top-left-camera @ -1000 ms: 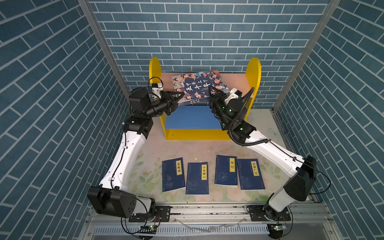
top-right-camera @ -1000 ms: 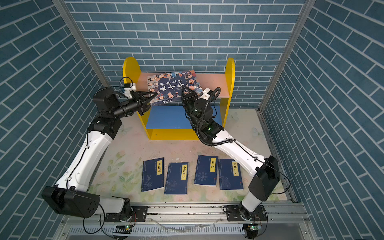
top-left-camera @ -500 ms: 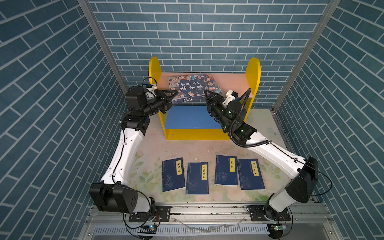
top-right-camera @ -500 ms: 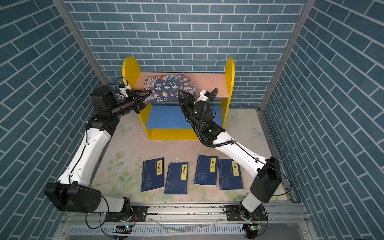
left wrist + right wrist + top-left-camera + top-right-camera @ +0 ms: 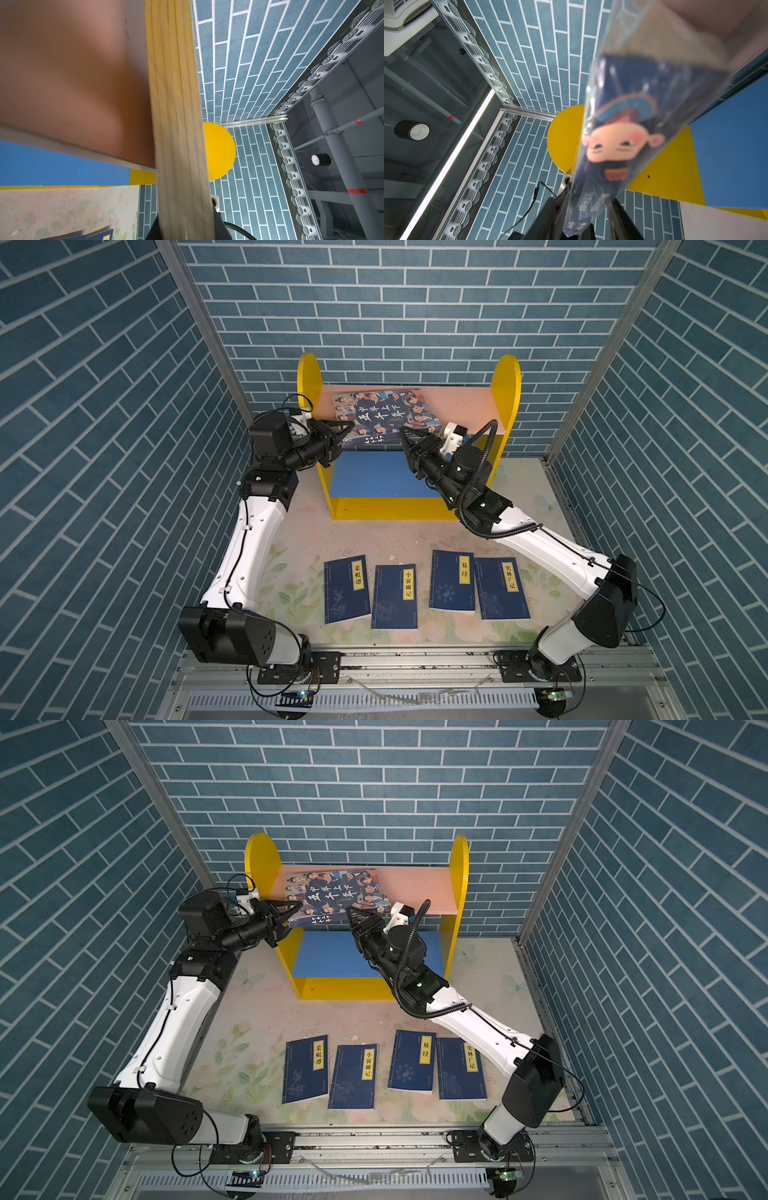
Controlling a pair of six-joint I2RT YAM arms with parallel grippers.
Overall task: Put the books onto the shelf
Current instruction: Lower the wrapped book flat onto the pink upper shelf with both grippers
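The large book (image 5: 386, 412) (image 5: 338, 894) with cartoon faces lies flat on the pink upper board (image 5: 461, 406) of the shelf (image 5: 505, 381), its front edge overhanging. My left gripper (image 5: 348, 434) (image 5: 296, 913) is shut on the book's front left corner; the left wrist view shows its page edges (image 5: 178, 124) running between the jaws of the left gripper (image 5: 187, 224). My right gripper (image 5: 409, 435) (image 5: 351, 911) (image 5: 583, 207) is partly open at the front right corner, where a blurred cartoon face on the cover (image 5: 618, 145) fills the right wrist view. Several thin navy books (image 5: 395, 596) lie in a row on the table.
The blue lower board (image 5: 370, 477) of the shelf is bare, and the right arm's forearm crosses in front of it. Blue brick walls close in at the back and both sides. A floral mat (image 5: 299, 547) covers the table between the shelf and the row of navy books.
The large book went from tilted over the shelf's front to lying flat further left on the pink board. Both grippers moved with it, still at its front corners.
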